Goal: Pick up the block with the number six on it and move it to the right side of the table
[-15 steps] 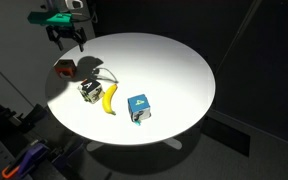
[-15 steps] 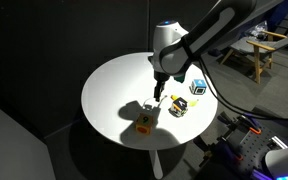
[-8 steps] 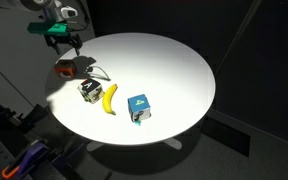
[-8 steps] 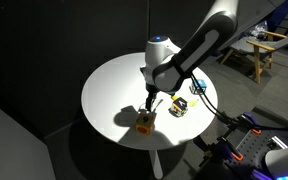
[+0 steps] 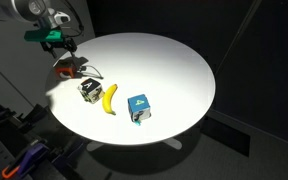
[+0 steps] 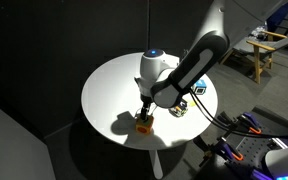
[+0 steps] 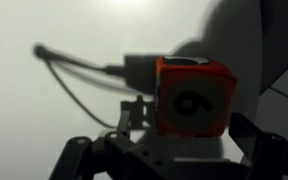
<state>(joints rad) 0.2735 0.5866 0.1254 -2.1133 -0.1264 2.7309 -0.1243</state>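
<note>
The block with the number six [image 7: 192,97] shows a red-orange face with a dark 6 in the wrist view. It sits near the edge of the round white table [image 5: 164,60] in both exterior views [image 5: 66,68] [image 6: 144,124]. My gripper [image 7: 189,132] is open, with one finger on each side of the block and low over it. It hangs just above the block in both exterior views [image 5: 60,46] [image 6: 145,108]. I cannot see the fingers touching the block.
A black-and-white cube [image 5: 88,90] and a banana [image 5: 109,97] lie close beside the six block. A blue cube [image 5: 138,107] stands further along. The table [image 6: 114,85] also shows in an exterior view with the black-and-white cube [image 6: 178,108] and the blue cube [image 6: 197,87].
My gripper has moved from over the table's back edge toward the six block and come down over it. The blocks and banana have not moved.
</note>
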